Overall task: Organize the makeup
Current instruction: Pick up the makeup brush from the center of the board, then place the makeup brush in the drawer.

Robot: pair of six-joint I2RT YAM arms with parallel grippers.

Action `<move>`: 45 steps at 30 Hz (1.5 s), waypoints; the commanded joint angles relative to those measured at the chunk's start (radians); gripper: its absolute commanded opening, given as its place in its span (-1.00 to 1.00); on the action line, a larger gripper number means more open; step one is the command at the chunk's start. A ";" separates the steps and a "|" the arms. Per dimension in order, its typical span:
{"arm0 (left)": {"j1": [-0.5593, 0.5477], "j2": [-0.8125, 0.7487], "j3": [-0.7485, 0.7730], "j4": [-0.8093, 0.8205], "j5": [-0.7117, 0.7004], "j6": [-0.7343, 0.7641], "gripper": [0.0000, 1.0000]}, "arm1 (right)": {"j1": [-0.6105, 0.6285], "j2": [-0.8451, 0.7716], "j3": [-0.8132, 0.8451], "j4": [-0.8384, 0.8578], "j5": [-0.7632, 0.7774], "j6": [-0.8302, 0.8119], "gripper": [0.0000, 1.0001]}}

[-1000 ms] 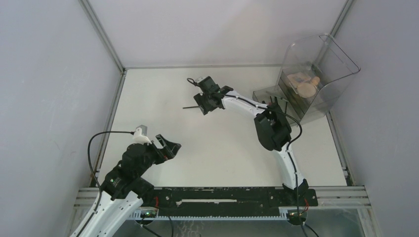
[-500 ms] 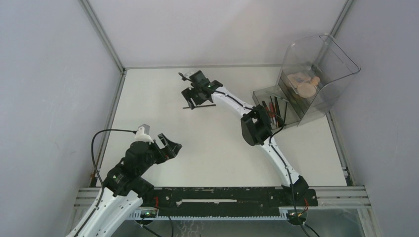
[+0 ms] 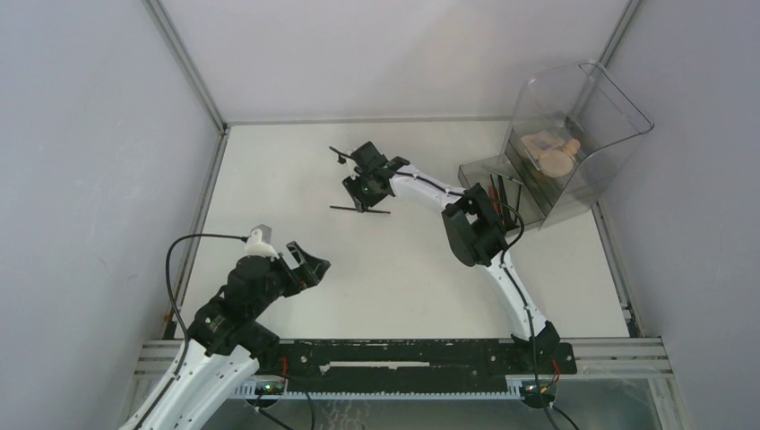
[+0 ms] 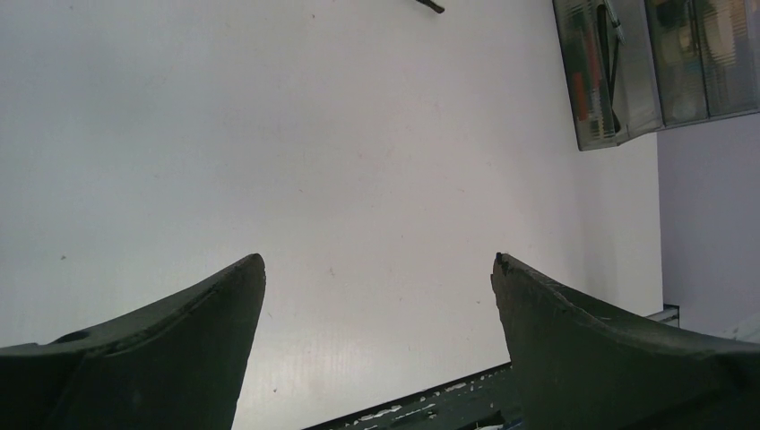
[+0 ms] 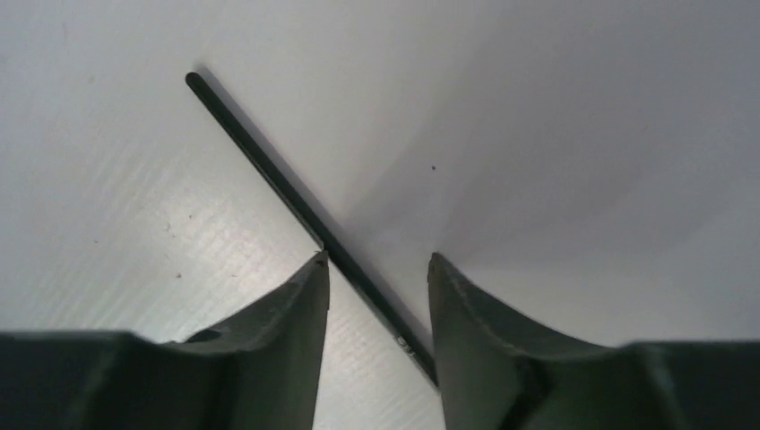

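Right side: your right gripper (image 5: pixel 377 257) is hanging low over the table (image 3: pixel 296 179), at mid-depth and centre-left. Its jaws are standing part open, straddling a thin black pencil (image 5: pixel 260 170). The pencil is lying flat on the table and running diagonally through the gap. It is brushing one fingertip (image 5: pixel 314 269) and slipping under the other, and the jaws are not clamping it.

Left side: your left gripper (image 4: pixel 376 260) is hovering over bare table at the near left. Its jaws are spread fully wide and gripping nothing.

Far right: the smoky clear organizer (image 3: pixel 618 98) is sitting against the wall. It is holding beige compacts (image 3: pixel 551 154) inside. Red and black sticks (image 4: pixel 596 81) are lying in its front drawer (image 3: pixel 470 170).
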 commanded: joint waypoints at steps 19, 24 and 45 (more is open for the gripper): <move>-0.004 -0.061 0.031 0.002 0.013 -0.010 1.00 | 0.100 -0.652 -0.826 0.204 0.108 0.193 -1.00; -0.004 -0.049 0.031 0.007 0.030 -0.005 1.00 | 0.060 -0.911 -1.019 0.188 0.181 0.215 -1.00; -0.004 -0.048 0.033 0.026 0.037 0.001 1.00 | -0.403 -0.844 -0.886 0.051 0.642 0.134 -0.82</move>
